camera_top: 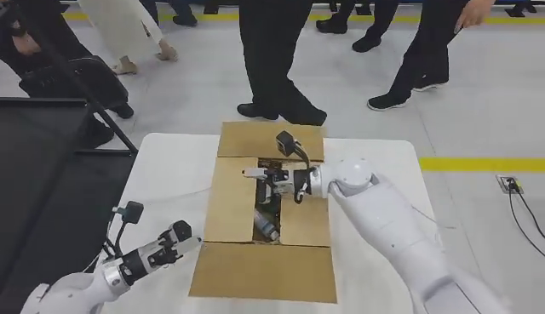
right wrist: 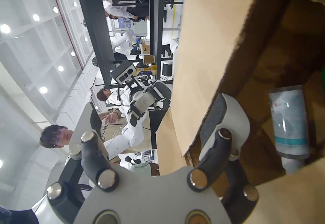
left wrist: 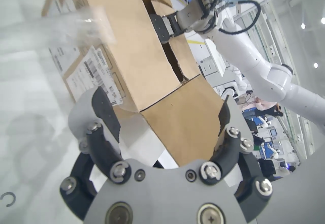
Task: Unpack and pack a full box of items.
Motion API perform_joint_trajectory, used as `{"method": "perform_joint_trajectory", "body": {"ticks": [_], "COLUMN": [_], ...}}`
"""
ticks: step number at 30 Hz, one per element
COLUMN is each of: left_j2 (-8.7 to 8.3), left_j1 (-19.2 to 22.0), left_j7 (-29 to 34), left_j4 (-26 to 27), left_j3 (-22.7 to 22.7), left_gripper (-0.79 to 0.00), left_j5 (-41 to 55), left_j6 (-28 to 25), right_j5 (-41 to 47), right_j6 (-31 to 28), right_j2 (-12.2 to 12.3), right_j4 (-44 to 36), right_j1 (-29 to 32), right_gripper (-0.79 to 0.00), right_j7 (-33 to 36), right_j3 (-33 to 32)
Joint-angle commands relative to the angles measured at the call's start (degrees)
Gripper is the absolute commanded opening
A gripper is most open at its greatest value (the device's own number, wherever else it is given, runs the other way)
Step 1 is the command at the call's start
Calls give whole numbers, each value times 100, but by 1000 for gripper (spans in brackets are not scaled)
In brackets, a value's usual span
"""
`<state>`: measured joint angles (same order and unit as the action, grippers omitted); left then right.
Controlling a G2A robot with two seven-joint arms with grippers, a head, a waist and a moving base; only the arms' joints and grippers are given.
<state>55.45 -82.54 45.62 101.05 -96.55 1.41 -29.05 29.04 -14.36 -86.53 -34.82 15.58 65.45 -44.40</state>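
Hovering the right tool (camera_top: 266, 178) over the open box (camera_top: 264, 271) in the middle of the surface (camera_top: 170, 161), fingers (right wrist: 223, 118) apart and straddling one flap (right wrist: 203, 44). Holding the left tool (camera_top: 180, 236) spread wide and empty, just beside the box's near corner. Leaving a bottle (camera_top: 266, 225) lying deep inside. Probably risking a snagged flap dragging the whole box sideways, or a grip sliding off the bottle's slick round wall.
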Motion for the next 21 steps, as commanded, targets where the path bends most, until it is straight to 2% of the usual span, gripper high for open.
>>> {"method": "perform_joint_trajectory", "body": {"ticks": [1, 7, 13, 17, 21], "left_j2": [-12, -30, -19, -16, -15], "left_j1": [-120, -537, -972, -1110, -1120], "left_j7": [-80, -413, -815, -890, -898], "left_j4": [52, 284, 575, 591, 592], "left_j3": [-169, -651, -1045, -1185, -1198], "left_gripper": [0, 0, 0, 0, 0], "left_j5": [18, -39, -116, -6, 13], "left_j6": [-29, -134, -112, -27, -5], "right_j5": [90, 401, 656, 694, 640], "right_j6": [-34, -131, -140, -153, -42], "right_j2": [-32, -163, -402, -614, -643], "right_j4": [-45, -240, -498, -444, -362], "right_j1": [1, -43, -104, -179, -221], "right_gripper": [0, 0, 0, 0, 0], "right_j7": [-27, -128, -609, -978, -1032], "right_j3": [-19, -64, 57, 256, 302]}}
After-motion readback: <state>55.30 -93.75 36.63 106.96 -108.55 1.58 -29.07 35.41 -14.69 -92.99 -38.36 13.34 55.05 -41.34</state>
